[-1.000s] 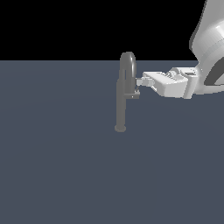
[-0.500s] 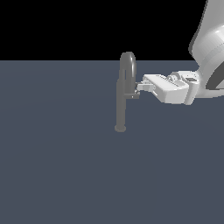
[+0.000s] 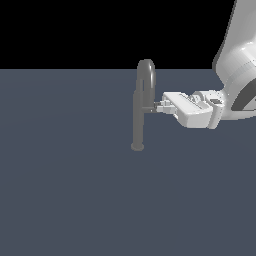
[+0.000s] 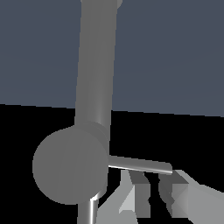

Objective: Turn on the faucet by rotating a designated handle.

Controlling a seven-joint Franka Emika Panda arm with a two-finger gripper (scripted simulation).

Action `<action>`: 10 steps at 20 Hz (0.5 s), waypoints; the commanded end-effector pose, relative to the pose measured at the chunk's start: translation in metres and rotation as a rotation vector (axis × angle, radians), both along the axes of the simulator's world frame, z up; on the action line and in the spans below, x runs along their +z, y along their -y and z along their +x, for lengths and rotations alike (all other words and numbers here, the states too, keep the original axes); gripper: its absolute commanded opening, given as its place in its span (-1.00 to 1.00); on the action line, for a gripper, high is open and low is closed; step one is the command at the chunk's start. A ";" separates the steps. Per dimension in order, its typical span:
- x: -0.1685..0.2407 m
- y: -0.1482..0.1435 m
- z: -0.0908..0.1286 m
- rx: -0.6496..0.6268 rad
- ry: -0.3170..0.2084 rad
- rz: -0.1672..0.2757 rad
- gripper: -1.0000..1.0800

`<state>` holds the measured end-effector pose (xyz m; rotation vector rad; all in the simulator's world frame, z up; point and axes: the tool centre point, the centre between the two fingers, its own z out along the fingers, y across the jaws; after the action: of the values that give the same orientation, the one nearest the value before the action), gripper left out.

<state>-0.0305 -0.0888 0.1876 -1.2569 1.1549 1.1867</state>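
Note:
The faucet [image 3: 138,117] is a slim grey pipe with an arched top and a small round base, standing on the flat grey floor. Its handle [image 3: 149,108] is a short bar sticking out of the pipe toward the exterior view's right. My gripper [image 3: 160,106] reaches in from the right at handle height, with its fingertips at the end of the handle. In the wrist view the pipe [image 4: 96,65] and the handle [image 4: 140,164] are close up. The two fingers [image 4: 136,192] stand close together just beside the bar and hold nothing.
The white arm [image 3: 235,75] comes in from the exterior view's upper right. The flat grey floor [image 3: 75,200] spreads around the faucet, with a black background behind it.
My gripper has moved down and slightly toward the faucet, from above the handle to level with it. The faucet pipe has not moved.

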 end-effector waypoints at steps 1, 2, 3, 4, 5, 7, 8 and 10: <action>-0.025 0.000 -0.003 -0.007 -0.031 0.000 -1.00; -0.031 0.000 -0.003 -0.008 -0.036 0.000 -1.00; -0.037 0.000 -0.003 -0.009 -0.042 0.000 -1.00; -0.043 0.000 -0.003 -0.009 -0.047 0.001 -1.00; -0.049 0.000 -0.003 -0.010 -0.053 0.001 -1.00; -0.010 0.003 0.006 0.000 0.010 0.002 -1.00; -0.015 0.003 0.007 0.000 0.005 0.002 -1.00; -0.025 0.002 0.010 -0.002 -0.006 0.002 -1.00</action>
<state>-0.0230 -0.0947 0.1803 -1.2628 1.1389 1.1795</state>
